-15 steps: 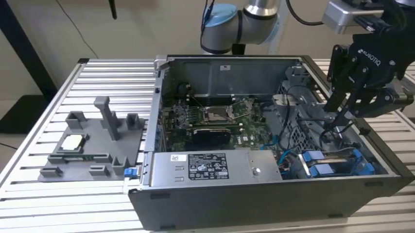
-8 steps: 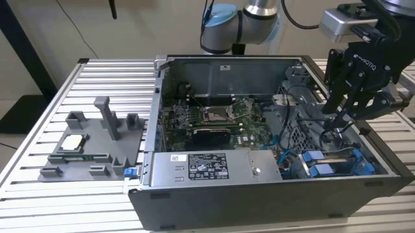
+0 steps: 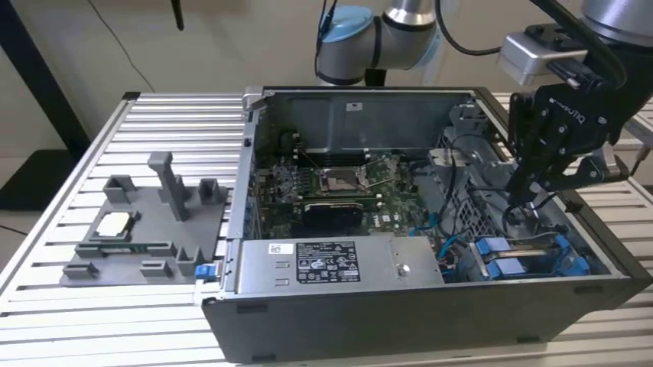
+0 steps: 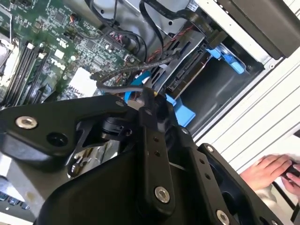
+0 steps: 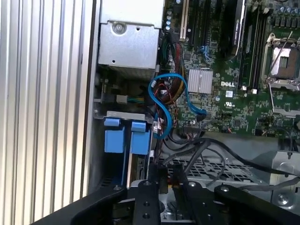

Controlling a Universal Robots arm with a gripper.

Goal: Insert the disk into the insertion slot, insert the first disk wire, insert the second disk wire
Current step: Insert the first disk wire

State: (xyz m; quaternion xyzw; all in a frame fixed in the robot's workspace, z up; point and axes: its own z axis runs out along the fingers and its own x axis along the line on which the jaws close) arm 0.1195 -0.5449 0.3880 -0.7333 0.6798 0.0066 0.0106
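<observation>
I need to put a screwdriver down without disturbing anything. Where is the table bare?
In the exterior view the silver slatted metal table is bare beyond the grey plastic fixture and in front of it. Crowded: the blue-railed corner of the dark computer case, with cables and the end effector.

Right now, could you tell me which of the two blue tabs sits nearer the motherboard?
The tab right beside the looping blue cable; the other tab sits farther from the motherboard, out toward the slatted table.
</observation>
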